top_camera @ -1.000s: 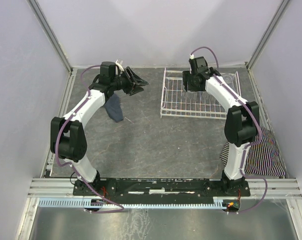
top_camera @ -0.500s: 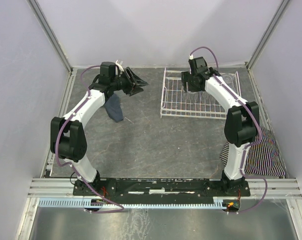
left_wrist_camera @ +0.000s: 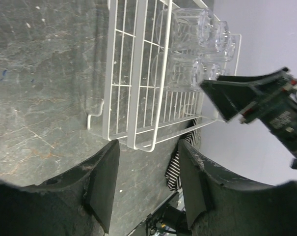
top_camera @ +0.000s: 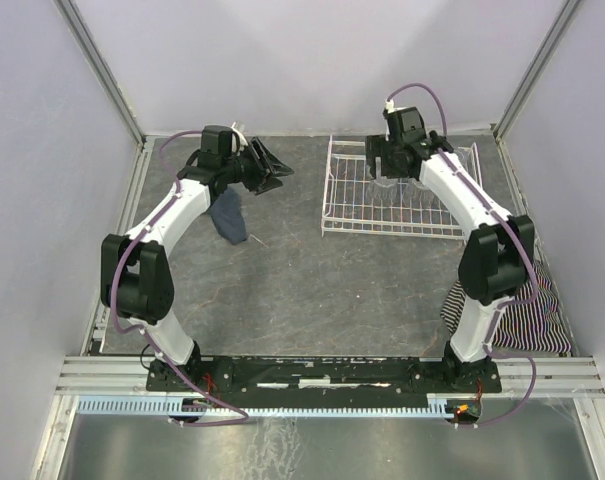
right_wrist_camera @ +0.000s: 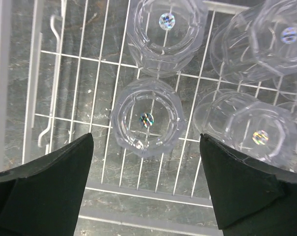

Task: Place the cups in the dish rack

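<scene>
My right claw (top_camera: 387, 168) hangs over the far part of the rack (top_camera: 347, 200), which sits on the far right of the counter (top_camera: 312, 290). Through the right wrist camera the claw (right_wrist_camera: 146, 140) is spread wide with nothing in it. Its two dark fingers (right_wrist_camera: 50, 182) frame one cup (right_wrist_camera: 147, 118) that I see end-on through the gap, standing on the wire floor (right_wrist_camera: 65, 54) and clear of both fingers. A second cup (right_wrist_camera: 167, 29) stands just beyond it, also end-on. To the right, two more cups (right_wrist_camera: 246, 130) stand crowded together, and I cannot tell whether they touch. All the cups I can find are inside the rack, bunched toward its far right end.

My left claw (top_camera: 267, 168) is up over the far left of the counter, well apart from the rack. Its jaws are open and empty. From that wrist I look between the fingers (left_wrist_camera: 101, 182) across to the rack (left_wrist_camera: 133, 98) and the cluster of cups (left_wrist_camera: 187, 29) in it.

A dark blue rag (top_camera: 229, 218) lies on the counter just beside the left arm, and a striped cloth (top_camera: 542, 310) is heaped at the right edge near the right arm's base.
</scene>
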`<state>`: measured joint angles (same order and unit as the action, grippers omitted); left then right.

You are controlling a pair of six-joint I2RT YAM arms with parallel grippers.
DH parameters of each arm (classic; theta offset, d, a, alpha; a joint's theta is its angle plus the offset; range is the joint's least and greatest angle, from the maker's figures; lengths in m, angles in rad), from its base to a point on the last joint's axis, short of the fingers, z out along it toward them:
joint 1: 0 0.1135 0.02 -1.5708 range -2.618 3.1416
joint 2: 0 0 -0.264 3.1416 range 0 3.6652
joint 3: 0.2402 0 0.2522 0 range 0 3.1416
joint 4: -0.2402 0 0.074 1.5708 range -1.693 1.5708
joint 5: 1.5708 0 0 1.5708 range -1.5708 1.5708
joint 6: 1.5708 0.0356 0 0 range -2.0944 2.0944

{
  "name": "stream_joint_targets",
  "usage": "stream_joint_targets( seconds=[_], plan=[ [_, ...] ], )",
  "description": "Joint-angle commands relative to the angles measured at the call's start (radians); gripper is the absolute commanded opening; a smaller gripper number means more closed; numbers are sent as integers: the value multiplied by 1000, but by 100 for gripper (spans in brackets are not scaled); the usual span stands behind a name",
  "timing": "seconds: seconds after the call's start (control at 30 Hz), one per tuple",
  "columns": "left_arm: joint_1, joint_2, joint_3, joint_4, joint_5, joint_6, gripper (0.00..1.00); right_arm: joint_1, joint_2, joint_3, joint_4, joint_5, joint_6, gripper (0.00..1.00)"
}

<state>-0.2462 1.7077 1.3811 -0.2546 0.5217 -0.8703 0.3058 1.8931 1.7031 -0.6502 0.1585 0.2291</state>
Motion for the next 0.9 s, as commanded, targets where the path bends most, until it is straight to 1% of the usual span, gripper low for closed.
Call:
stream_joint_targets(
  seconds=[0.0, 0.07, 0.1, 0.17, 0.2, 0.37, 0.5, 0.57, 0.6, 0.67, 0.7, 0.73, 0.77, 0.8, 0.83, 0.87],
  plan=[
    [8, -72, 12, -27, -74, 104, 59, 6, -150, 21, -13, -4, -5, 96],
    [15, -92, 16, -66, -117, 141, 63, 6, -204, 13, -35, 6, -5, 96],
    [22, -102, 14, -78, -134, 153, 70, 5, -230, 6, -41, 15, -5, 97],
    [48, -124, -1, -85, -161, 161, 93, 2, -291, -19, -52, 37, -6, 98],
    [57, -137, -11, -82, -171, 159, 100, -2, -318, -32, -56, 45, -4, 98],
    [86, -185, -36, -95, -265, 160, 99, -42, -457, -137, -51, 67, -8, 100],
    [119, -216, -80, -138, -331, 173, 99, -87, -549, -228, -79, 139, -19, 100],
    [133, -232, -101, -193, -387, 181, 99, -108, -583, -267, -130, 150, -10, 100],
    [142, -238, -112, -212, -396, 181, 99, -117, -595, -284, -161, 145, -3, 98],
    [159, -249, -134, -221, -376, 188, 99, -126, -621, -320, -219, 138, 12, 87],
    [162, -253, -136, -224, -372, 192, 99, -126, -639, -343, -235, 142, 22, 75],
    [163, -253, -134, -227, -371, 196, 99, -130, -664, -373, -244, 149, 31, 56],
    [165, -254, -131, -232, -371, 198, 99, -133, -687, -404, -247, 158, 44, 29],
    [166, -253, -128, -233, -368, 200, 99, -140, -708, -430, -246, 163, 55, 10],
    [165, -252, -126, -233, -362, 201, 99, -150, -722, -454, -247, 165, 64, 2],
    [164, -251, -126, -230, -356, 202, 99, -175, -726, -469, -248, 157, 70, 0]
  ],
)
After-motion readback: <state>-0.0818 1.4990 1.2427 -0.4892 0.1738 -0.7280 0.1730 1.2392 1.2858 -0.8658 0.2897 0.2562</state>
